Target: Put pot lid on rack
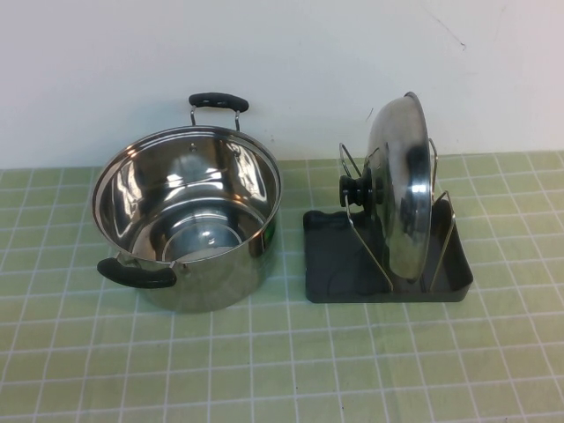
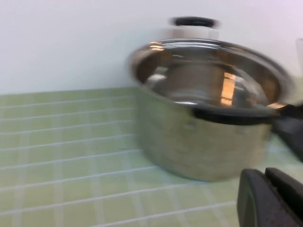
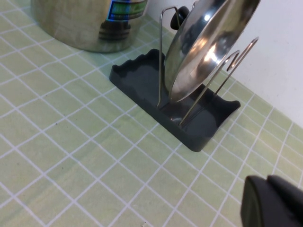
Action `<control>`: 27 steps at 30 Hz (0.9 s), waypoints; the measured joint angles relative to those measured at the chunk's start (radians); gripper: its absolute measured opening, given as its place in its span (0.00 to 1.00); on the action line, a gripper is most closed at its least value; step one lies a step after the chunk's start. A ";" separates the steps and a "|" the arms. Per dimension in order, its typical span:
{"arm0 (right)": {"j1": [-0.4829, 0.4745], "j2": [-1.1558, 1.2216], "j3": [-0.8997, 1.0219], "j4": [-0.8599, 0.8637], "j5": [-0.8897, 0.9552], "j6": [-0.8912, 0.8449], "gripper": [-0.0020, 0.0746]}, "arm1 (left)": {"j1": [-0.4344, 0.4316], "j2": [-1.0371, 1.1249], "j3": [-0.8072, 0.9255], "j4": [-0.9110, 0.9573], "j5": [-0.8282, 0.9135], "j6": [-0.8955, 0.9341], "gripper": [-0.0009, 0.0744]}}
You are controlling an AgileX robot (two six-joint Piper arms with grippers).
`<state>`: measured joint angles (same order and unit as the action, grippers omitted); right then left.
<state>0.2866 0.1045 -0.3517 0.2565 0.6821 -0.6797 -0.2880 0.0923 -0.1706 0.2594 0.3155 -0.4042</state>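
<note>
The shiny steel pot lid (image 1: pixel 404 185) stands on edge between the wire uprights of the dark grey rack (image 1: pixel 335 264), its black knob (image 1: pixel 356 189) pointing toward the pot. It also shows in the right wrist view (image 3: pixel 203 45), resting in the rack (image 3: pixel 137 78). Neither gripper shows in the high view. My left gripper (image 2: pixel 267 196) is shut and empty, well above the table beside the pot (image 2: pixel 208 113). My right gripper (image 3: pixel 270 201) is shut and empty, above the table away from the rack.
The deep steel pot (image 1: pixel 187 220) with two black handles stands open left of the rack. Green tiled tabletop (image 1: pixel 282 361) stretches in front; a white wall rises behind.
</note>
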 joint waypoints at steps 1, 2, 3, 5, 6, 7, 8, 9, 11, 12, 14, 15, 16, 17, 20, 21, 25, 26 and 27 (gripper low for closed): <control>0.000 0.000 0.000 0.000 0.000 0.000 0.02 | 0.036 0.000 0.016 -0.003 -0.019 0.000 0.01; 0.000 0.000 0.000 0.000 0.000 0.000 0.02 | 0.062 0.000 0.030 -0.010 -0.033 0.000 0.01; 0.000 0.000 0.000 0.000 0.000 0.000 0.02 | 0.097 0.000 0.047 -0.023 -0.042 0.000 0.01; 0.000 0.000 0.000 0.000 0.000 0.000 0.02 | 0.134 -0.002 0.083 -0.061 -0.048 0.006 0.01; 0.000 0.000 0.000 0.000 0.000 0.000 0.02 | 0.150 -0.008 0.102 -0.079 -0.053 0.011 0.01; 0.000 0.000 0.000 0.000 0.000 0.000 0.02 | 0.160 -0.018 0.122 -0.093 -0.055 0.016 0.01; 0.000 0.000 0.000 0.000 0.000 0.000 0.02 | 0.167 -0.031 0.139 -0.102 -0.055 0.023 0.01; 0.000 0.000 0.000 0.000 0.000 0.000 0.02 | 0.169 -0.048 0.162 -0.108 -0.055 0.024 0.01; 0.000 0.000 0.000 0.000 0.000 0.000 0.02 | 0.169 -0.081 0.190 -0.122 -0.049 0.032 0.01; 0.000 0.000 0.000 0.000 0.000 0.000 0.02 | 0.169 -0.094 0.191 -0.141 -0.037 0.042 0.01; -0.002 0.000 0.000 0.000 0.000 0.000 0.02 | 0.169 -0.101 0.191 -0.164 -0.017 0.058 0.01; -0.002 0.000 0.000 0.000 0.000 0.000 0.02 | 0.169 -0.101 0.191 -0.171 -0.012 0.065 0.01; -0.002 0.000 0.002 0.000 0.001 0.000 0.02 | 0.171 -0.101 0.191 -0.175 -0.010 0.077 0.01; -0.002 0.000 0.002 0.002 0.001 0.000 0.02 | 0.176 -0.103 0.189 -0.179 -0.010 0.081 0.01; -0.002 0.000 0.002 0.004 0.001 0.000 0.02 | 0.180 -0.105 0.189 -0.189 -0.008 0.100 0.01; -0.002 0.000 0.002 0.004 0.001 0.000 0.02 | 0.180 -0.105 0.189 -0.191 -0.008 0.114 0.01; -0.002 0.000 0.002 0.006 0.001 0.000 0.02 | 0.180 -0.105 0.189 -0.207 -0.007 0.152 0.01; -0.002 0.000 0.002 0.006 0.001 0.000 0.02 | 0.180 -0.105 0.189 -0.209 -0.007 0.157 0.01; -0.002 0.000 0.002 0.006 0.001 0.000 0.02 | 0.180 -0.105 0.189 -0.212 -0.005 0.159 0.01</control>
<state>0.2851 0.1045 -0.3500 0.2624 0.6829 -0.6797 -0.1080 -0.0129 0.0183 0.0478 0.3102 -0.2448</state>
